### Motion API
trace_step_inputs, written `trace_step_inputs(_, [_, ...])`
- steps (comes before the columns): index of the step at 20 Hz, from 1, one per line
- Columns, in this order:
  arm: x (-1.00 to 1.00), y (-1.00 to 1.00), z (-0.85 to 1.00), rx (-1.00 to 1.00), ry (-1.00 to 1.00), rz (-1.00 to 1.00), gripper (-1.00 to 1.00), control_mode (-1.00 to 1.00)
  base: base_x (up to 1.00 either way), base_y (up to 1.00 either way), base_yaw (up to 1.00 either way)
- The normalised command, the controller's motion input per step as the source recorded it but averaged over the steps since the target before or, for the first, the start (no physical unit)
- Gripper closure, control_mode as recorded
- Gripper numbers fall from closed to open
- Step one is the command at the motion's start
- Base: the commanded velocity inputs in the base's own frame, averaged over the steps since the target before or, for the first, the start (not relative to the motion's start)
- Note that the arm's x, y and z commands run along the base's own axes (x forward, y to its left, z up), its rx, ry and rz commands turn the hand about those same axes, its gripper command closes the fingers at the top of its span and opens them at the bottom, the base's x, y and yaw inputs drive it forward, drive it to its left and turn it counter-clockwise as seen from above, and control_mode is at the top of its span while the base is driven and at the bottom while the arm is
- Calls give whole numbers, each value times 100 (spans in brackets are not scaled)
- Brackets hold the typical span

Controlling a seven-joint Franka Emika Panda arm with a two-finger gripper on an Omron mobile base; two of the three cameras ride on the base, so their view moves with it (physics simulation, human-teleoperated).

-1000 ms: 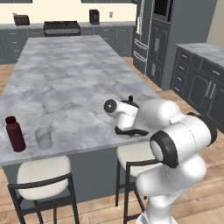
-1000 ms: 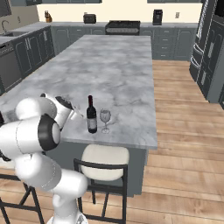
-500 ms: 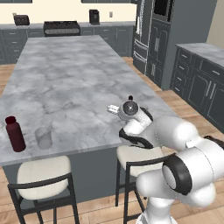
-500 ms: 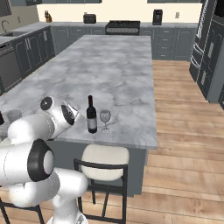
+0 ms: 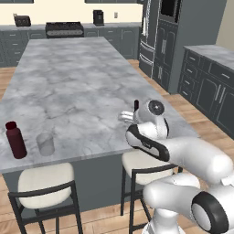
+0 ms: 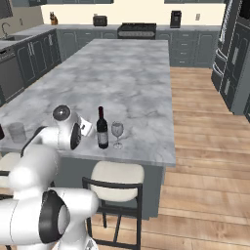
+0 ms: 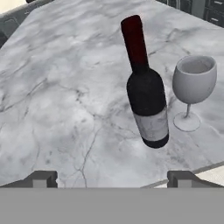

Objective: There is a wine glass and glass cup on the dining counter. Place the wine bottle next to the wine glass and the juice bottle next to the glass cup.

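Since a second ago we note the arm has drawn back from the wine bottle (image 6: pixel 102 128), its wrist swinging toward the near edge of the dining counter (image 6: pixel 132 78); bottle and glasses have stayed put. The gripper (image 7: pixel 111 178) now sits low at the counter's near edge, aimed across the marble; in the hand view its two tips (image 7: pixel 41 178) stand wide apart, nothing between them. The elbow folds back over the base, forearm reaching up to the counter rim. Count: one wine bottle, upright, at 1 o'clock ahead of the gripper; one wine glass (image 7: pixel 190 87) just beside it at its 3 o'clock, not touching; one juice bottle (image 5: pixel 15 139) at the far left of the near edge in the left base view; one glass cup (image 5: pixel 45 143) just beside it at its 3 o'clock. We count two stools (image 5: pixel 45 182) tucked under the near edge. A stove (image 6: pixel 137 30) and a toaster (image 6: pixel 100 20) sit on the back wall counter, a fridge (image 5: pixel 160 36) to the right. The bottle stands ahead of the gripper and to its right, with open counter to the left.
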Motion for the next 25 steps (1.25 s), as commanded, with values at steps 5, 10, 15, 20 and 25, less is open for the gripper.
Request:
trace_step_inputs(5, [-32,0,54,0,31,11,-100,-100,0,0,0])
trace_step_inputs(10, [-36,0,51,0,35,11,-100,-100,0,0,0])
trace_step_inputs(15, [-57,0,39,-2,13,13,-100,-100,0,0,0])
trace_step_inputs(20, [-69,0,12,-17,-3,7,-100,-100,0,0,0])
trace_step_inputs(25, [-81,0,0,-13,-23,5,-100,-100,0,0,0])
